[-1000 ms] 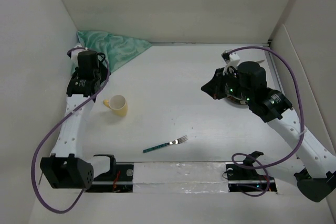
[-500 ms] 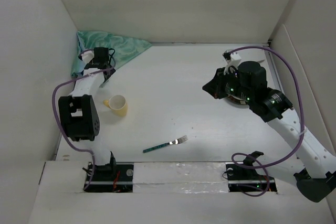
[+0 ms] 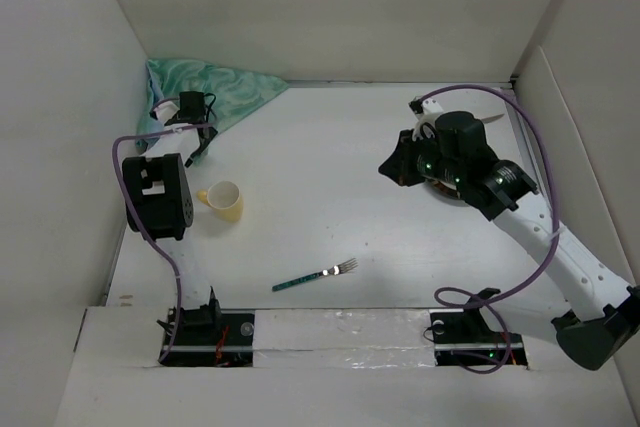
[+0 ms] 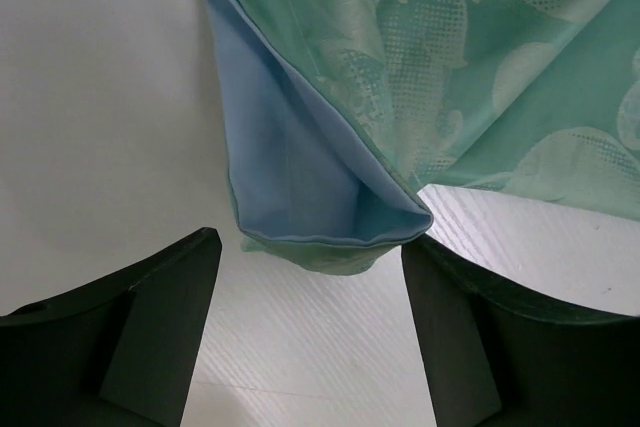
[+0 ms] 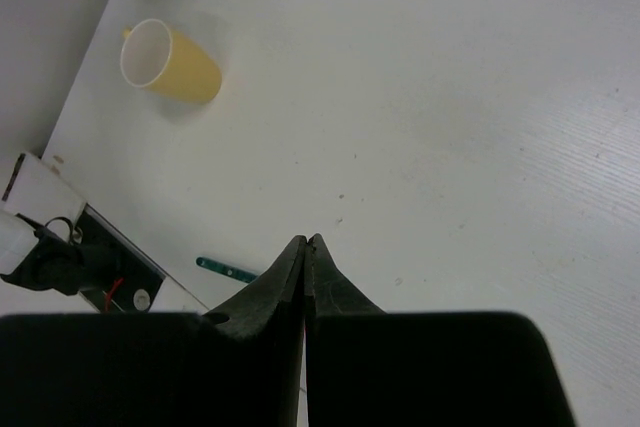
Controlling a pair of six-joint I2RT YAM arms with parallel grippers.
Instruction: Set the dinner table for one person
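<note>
The dinner table is a broad white top with upright white panels round it. A mottled green cloth mat lies bunched in the back left corner. My left gripper is open at the mat's near tip. In the left wrist view its jaws stand wide apart on either side of a folded corner of the mat, blue on the inside, without touching it. My right gripper is shut and empty above the right middle of the table, its tips pressed together.
A yellow cup stands upright at the left and also shows in the right wrist view. A fork with a green handle lies near the front edge. A plate is mostly hidden under the right arm.
The left arm has reached down, and its wrist has moved back to the mat's corner. The right gripper has shifted slightly left and back. Cup and fork have not moved.
</note>
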